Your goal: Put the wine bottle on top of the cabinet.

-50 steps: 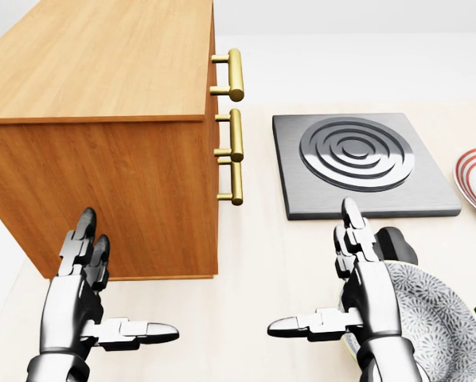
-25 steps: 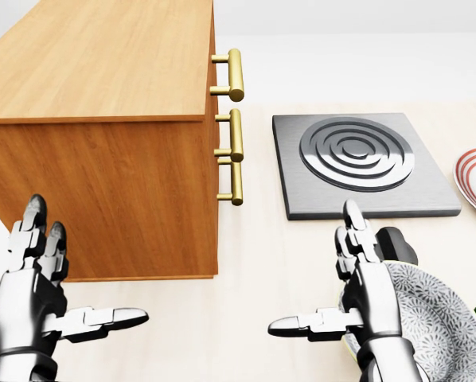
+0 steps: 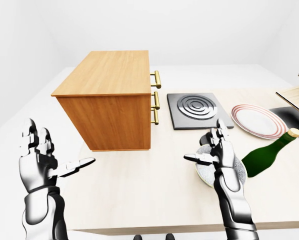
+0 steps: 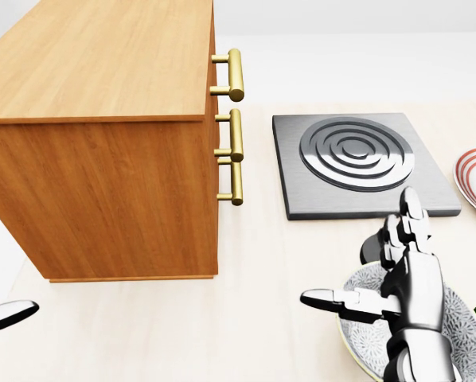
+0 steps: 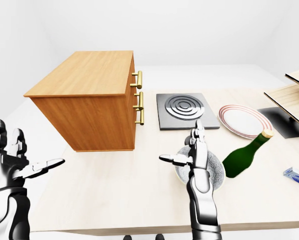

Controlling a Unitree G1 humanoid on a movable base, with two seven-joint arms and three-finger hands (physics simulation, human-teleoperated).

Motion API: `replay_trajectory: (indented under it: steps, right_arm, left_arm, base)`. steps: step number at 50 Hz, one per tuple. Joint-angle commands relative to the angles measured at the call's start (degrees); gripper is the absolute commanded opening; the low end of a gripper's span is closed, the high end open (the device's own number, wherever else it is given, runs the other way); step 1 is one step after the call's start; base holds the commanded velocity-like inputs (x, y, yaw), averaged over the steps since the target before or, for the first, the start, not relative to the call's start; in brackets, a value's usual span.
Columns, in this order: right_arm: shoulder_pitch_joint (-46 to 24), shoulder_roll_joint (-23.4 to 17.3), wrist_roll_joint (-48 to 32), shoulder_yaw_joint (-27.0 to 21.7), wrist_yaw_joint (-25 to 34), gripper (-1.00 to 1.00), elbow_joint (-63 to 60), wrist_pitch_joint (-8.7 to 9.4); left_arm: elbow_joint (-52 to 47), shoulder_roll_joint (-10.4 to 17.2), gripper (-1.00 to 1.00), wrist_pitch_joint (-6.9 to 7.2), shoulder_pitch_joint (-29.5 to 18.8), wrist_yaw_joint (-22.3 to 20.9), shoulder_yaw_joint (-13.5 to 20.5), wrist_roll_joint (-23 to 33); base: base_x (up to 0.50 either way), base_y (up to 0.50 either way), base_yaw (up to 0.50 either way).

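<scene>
The right hand point(image 3: 217, 150) is open and empty, reaching out. The wine bottle point(image 3: 267, 154) lies just to its right, past the bowl point(image 3: 207, 172). Next, the hand must grab the bottle. The left hand point(image 3: 39, 160) is open too.

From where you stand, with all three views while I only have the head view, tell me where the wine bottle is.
Observer: The wine bottle leans tilted on the table, at the right of the left-eye view, just right of the patterned bowl.
Operator: Tell me which way its neck points.
Observer: Up and to the right, toward the striped plate.
Operator: Report my left hand; I only see a fingertip.
Observer: The left hand is open and holds nothing, out past the table's left edge.
Operator: Say whether the right hand touches the bottle.
Observer: No; the right hand is open above the bowl, apart from the bottle.
</scene>
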Motion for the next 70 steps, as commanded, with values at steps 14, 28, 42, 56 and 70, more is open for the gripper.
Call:
replay_trajectory:
  steps: [14,28,42,56,70]
  right_arm:
    - [1.31,-0.29,1.92,-7.83,-15.81,1.0,-8.74,0.0]
    - [-0.28,-0.92,-2.41,-4.82,-9.87,1.0,-23.67,0.0]
    - [-3.29,-1.67,-1.47,-8.2,-9.15,1.0,-35.08,0.0]
    - [-3.69,-3.57,0.69,-16.43,-15.59,1.0,-36.29,0.0]
    - [-3.08,-4.35,4.99,-21.48,-18.74,1.0,-34.9,0.0]
  left_arm:
    - [-0.42,0.29,1.0,0.0,0.53,-0.28,4.4,-1.24]
    - [0.46,0.31,1.0,0.0,0.43,-0.01,3.81,-0.99]
    - [1.31,0.32,1.0,0.0,0.58,-0.06,3.91,-0.98]
    - [1.91,0.27,1.0,0.0,0.67,0.06,3.72,-1.17]
    - [1.83,0.29,1.0,0.0,0.71,0.04,3.82,-1.23]
  base:
    - [0.0,0.0,0.0]
    - [0.0,0.0,0.0]
    - [0.0,0.0,0.0]
    - [0.0,0.0,0.0]
    - [0.0,0.0,0.0]
